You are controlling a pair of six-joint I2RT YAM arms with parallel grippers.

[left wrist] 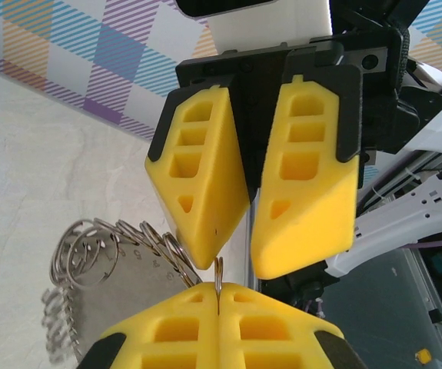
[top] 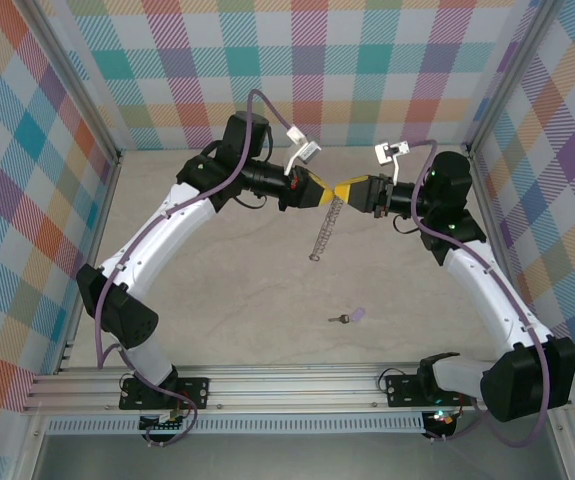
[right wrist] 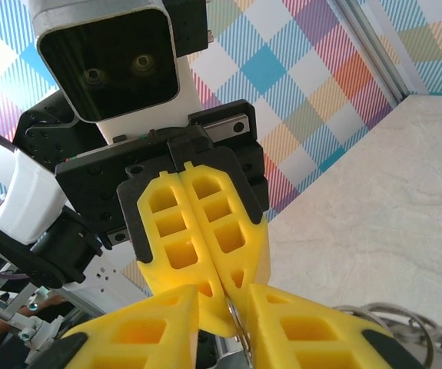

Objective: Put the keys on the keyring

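Left gripper (top: 329, 193) clamped keyring (top: 324, 230) rim. Right gripper (top: 352, 190) narrow, straddling rim, unpinched. Judged: close squarely, just beside that hold. Key (top: 350, 316) lay well apart from keyring.

Left claw (left wrist: 217, 294) pinches the keyring (left wrist: 84, 247); right claw (left wrist: 245, 257) faces it, jaws slightly parted.

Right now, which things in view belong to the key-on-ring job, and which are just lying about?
Belongs to the job:
- keyring, hanging from the shut left gripper
- lilac-headed key, lying on the table
- right gripper, jaws apart at the ring's wire

Just surroundings:
- plaid walls
- metal rail at the near edge
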